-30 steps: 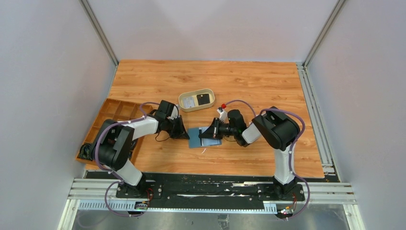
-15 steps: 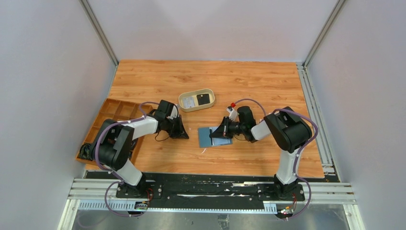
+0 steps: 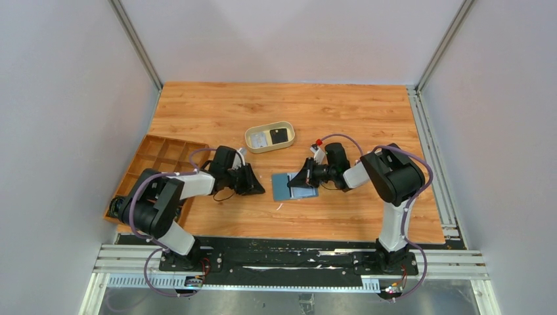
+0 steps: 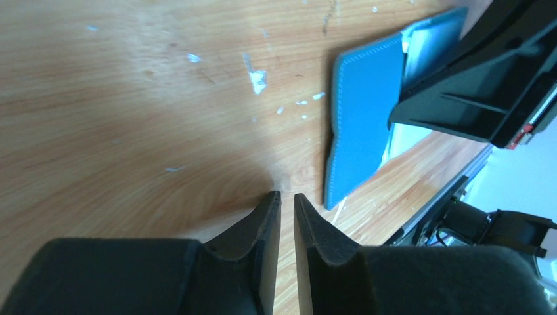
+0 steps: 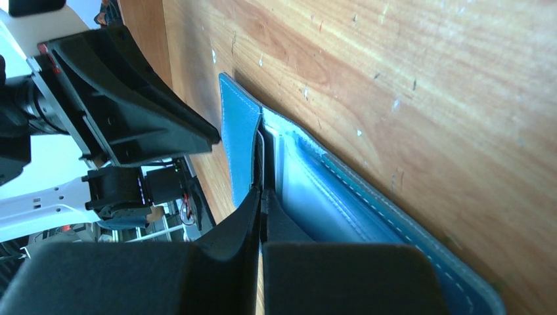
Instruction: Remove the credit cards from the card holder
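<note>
— Where's the holder (image 3: 282, 188)?
— Lying open on the wood-grain counter (image 3: 341, 111), between the two tools. White flecks (image 4: 258, 79) dot the wood left of it. Behind it sits a beige tray (image 3: 253, 143), and far to its left a divided wooden box (image 3: 146, 156). Pale grey walls close in three sides.
— And the tools?
— Left tool (image 4: 287, 197), just left of the holder: jaws a slit apart, empty. Right tool (image 5: 261, 191): closed, tips at the holder's fold. Whether they pinch any cards, I cannot tell.
</note>
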